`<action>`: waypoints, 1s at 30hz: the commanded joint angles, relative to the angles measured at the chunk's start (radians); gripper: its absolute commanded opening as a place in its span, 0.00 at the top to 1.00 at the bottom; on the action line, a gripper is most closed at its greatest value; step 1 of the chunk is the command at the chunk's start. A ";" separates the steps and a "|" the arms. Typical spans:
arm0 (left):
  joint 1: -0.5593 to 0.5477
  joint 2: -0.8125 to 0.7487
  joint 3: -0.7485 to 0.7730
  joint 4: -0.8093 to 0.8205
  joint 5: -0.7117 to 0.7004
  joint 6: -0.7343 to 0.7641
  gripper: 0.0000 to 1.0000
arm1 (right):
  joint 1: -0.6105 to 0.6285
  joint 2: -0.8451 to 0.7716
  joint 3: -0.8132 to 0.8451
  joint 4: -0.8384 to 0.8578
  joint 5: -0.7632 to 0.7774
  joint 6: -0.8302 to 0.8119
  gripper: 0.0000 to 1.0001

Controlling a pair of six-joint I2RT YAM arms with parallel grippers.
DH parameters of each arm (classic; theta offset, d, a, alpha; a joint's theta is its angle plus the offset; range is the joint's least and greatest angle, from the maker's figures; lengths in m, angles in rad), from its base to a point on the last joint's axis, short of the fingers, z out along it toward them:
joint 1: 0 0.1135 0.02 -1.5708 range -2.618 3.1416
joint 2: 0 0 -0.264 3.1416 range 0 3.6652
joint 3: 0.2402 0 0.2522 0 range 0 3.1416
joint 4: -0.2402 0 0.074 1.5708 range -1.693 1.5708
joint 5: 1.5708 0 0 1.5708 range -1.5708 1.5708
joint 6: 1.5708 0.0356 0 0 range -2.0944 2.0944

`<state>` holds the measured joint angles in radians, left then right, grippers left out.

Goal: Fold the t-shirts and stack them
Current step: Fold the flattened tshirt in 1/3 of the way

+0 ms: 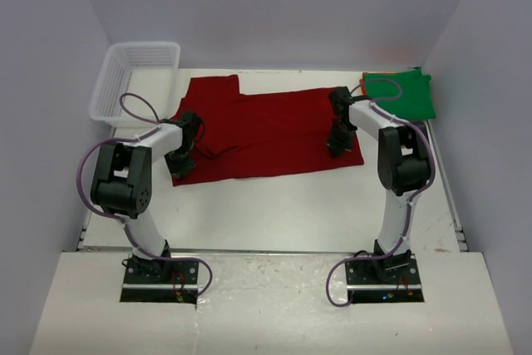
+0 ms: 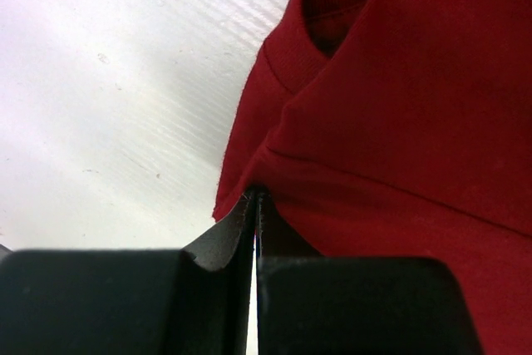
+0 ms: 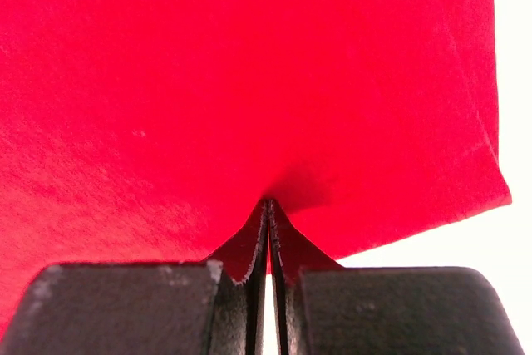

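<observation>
Shirts counted: three (the orange one I count by a sliver only).
Dark red t-shirt [image 1: 266,126]: one, folded in half lengthwise mid-table [image 1: 274,205], lying between my two arms.
Green t-shirt [image 1: 401,93]: one, folded, at the far right corner.
Orange t-shirt [image 1: 364,81]: one, its edge peeking out at the green one's left side.
Left gripper [image 2: 256,199]: fingers pinched together on the red shirt's edge, near the collar.
Right gripper [image 3: 268,204]: fingers pinched together on red cloth by the near-right corner.
White mesh basket [image 1: 137,76]: one, far left corner.
</observation>
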<state>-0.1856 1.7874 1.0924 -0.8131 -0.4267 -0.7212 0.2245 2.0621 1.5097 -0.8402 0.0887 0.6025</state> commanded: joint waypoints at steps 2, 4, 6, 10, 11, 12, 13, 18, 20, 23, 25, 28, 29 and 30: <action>0.037 -0.046 -0.035 -0.051 -0.024 -0.032 1.00 | 0.027 -0.106 -0.112 0.010 0.013 0.072 1.00; 0.051 -0.048 -0.045 -0.047 -0.017 -0.026 1.00 | 0.027 -0.138 -0.156 0.029 0.003 0.094 1.00; 0.063 -0.048 -0.063 -0.044 -0.007 -0.012 1.00 | 0.027 -0.152 -0.176 0.029 0.014 0.112 1.00; 0.075 -0.048 -0.094 -0.049 0.000 -0.012 1.00 | 0.029 -0.201 -0.218 0.007 0.046 0.146 1.00; 0.075 -0.055 -0.100 -0.052 -0.001 -0.012 1.00 | 0.027 -0.212 -0.230 0.007 0.052 0.149 1.00; 0.075 -0.060 -0.112 -0.054 -0.001 -0.018 1.00 | 0.027 -0.221 -0.253 0.007 0.055 0.154 1.00; 0.075 -0.066 -0.117 -0.057 -0.001 -0.024 1.00 | 0.027 -0.232 -0.266 0.006 0.060 0.157 1.00; 0.077 -0.109 -0.150 -0.077 -0.006 -0.060 1.00 | 0.027 -0.319 -0.364 0.026 0.072 0.164 1.00; 0.077 -0.134 -0.164 -0.089 -0.010 -0.070 1.00 | 0.027 -0.361 -0.396 0.033 0.075 0.161 1.00; 0.077 -0.158 -0.173 -0.092 -0.007 -0.075 1.00 | 0.027 -0.402 -0.427 0.032 0.086 0.157 1.00; 0.077 -0.163 -0.163 -0.112 -0.017 -0.078 1.00 | 0.027 -0.428 -0.436 0.055 0.063 0.140 1.00; 0.071 -0.193 -0.117 -0.150 -0.064 -0.092 1.00 | 0.030 -0.522 -0.470 0.142 0.013 0.065 1.00; 0.054 -0.209 -0.088 -0.158 -0.082 -0.099 1.00 | 0.030 -0.545 -0.473 0.153 0.006 0.039 1.00; 0.043 -0.226 -0.072 -0.167 -0.104 -0.107 1.00 | 0.030 -0.581 -0.467 0.162 -0.001 0.028 1.00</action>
<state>-0.1234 1.6398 0.9470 -0.9218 -0.4419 -0.7788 0.2535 1.5860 1.0378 -0.7639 0.1169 0.6930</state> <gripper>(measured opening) 0.002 0.003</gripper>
